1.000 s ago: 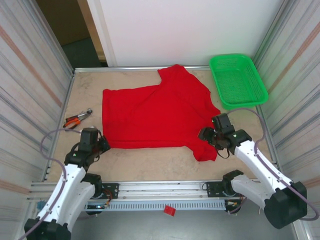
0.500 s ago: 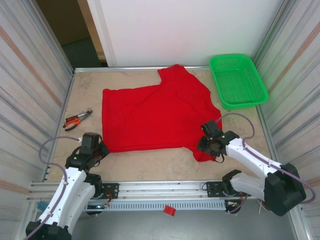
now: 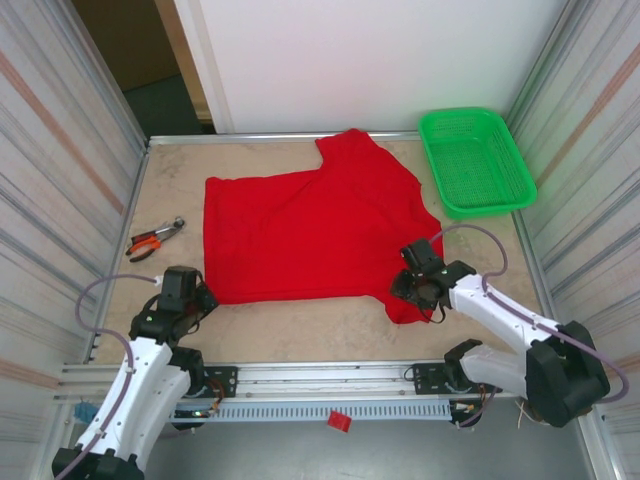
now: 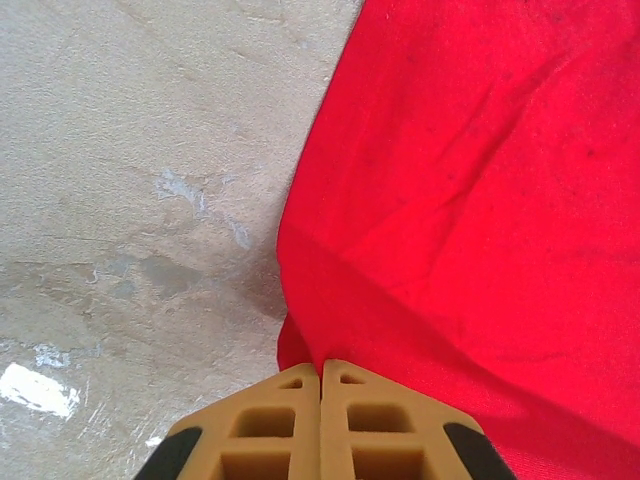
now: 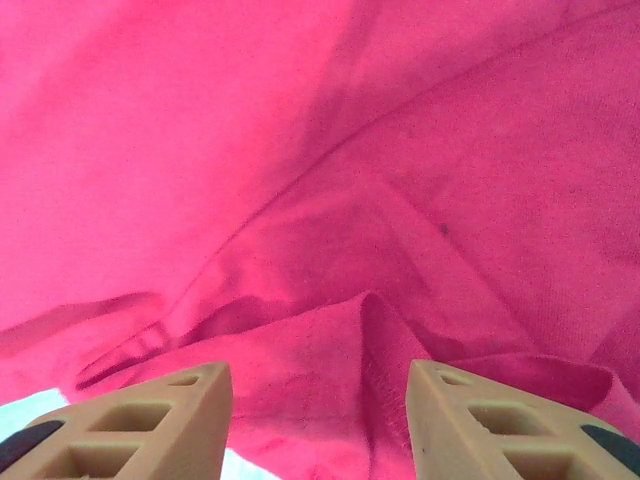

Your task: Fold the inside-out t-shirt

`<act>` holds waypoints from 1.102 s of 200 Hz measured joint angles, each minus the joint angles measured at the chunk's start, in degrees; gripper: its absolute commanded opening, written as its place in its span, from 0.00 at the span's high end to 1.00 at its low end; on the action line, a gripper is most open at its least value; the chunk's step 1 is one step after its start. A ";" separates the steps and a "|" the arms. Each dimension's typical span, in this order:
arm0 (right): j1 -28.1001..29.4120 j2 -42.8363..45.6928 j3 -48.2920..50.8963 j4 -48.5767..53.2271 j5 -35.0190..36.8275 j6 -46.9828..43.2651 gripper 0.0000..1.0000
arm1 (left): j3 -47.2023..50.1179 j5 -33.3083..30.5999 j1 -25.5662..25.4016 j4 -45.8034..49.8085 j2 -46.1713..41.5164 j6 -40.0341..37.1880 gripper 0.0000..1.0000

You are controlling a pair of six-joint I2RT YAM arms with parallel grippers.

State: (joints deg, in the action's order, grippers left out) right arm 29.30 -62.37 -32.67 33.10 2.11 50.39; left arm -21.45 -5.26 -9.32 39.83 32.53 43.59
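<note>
Soft matt red cloth t-shirt point(image 3: 300, 230) creasing, green plastic mesh basket point(image 3: 465, 112) gleaming slightly, tabletop point(image 3: 300, 320) looking rough, mottled

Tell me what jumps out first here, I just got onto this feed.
The bright red t-shirt spread flat across the middle of the table dominates. The left gripper sits shut at its near left corner, while the right gripper stands open over a bunched fold of the near right sleeve. A green mesh basket sits in the far right corner.
</note>
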 measured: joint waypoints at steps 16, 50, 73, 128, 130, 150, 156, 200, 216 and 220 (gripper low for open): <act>0.00 2.23 0.09 0.11 -0.50 0.22 0.51 | 0.00 0.00 0.00 0.17 0.00 0.00 1.00; 0.00 3.26 1.18 0.09 -0.87 0.61 0.51 | 0.00 0.00 0.00 0.48 0.00 -0.02 1.00; 0.00 1.95 1.79 -0.33 -1.09 0.63 0.51 | 0.00 -0.02 0.37 0.48 0.00 -0.04 1.00; 0.00 -1.92 1.84 -3.10 -2.78 0.63 0.63 | 0.00 -0.02 0.37 0.48 0.00 -0.04 1.00; 0.00 -2.01 1.84 -3.13 -2.95 0.61 0.64 | 0.00 -0.04 0.37 0.48 0.00 -0.04 1.00; 0.00 -2.32 1.84 -3.76 -3.50 0.66 0.75 | 0.00 -0.04 0.37 0.48 0.00 -0.04 1.00; 0.00 -2.34 1.84 -3.96 -3.65 0.70 0.81 | 0.00 -0.04 0.37 0.48 0.00 -0.04 1.00; 0.00 -1.18 1.81 -3.96 -4.09 1.51 1.00 | -0.13 -0.26 0.55 0.59 0.00 -0.15 1.00; 0.00 2.40 1.70 -2.40 -3.87 1.51 1.00 | -0.85 -0.22 1.09 1.07 -0.26 -0.39 1.00; 0.00 3.91 1.53 -1.68 -3.82 1.51 1.00 | -1.25 -0.22 1.14 1.16 -0.28 -0.46 1.00</act>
State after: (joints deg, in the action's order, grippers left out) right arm 29.30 -58.46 -31.14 31.42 -1.72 51.90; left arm -22.70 -5.48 -8.19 40.99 32.25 43.13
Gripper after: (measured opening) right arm 0.042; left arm 0.046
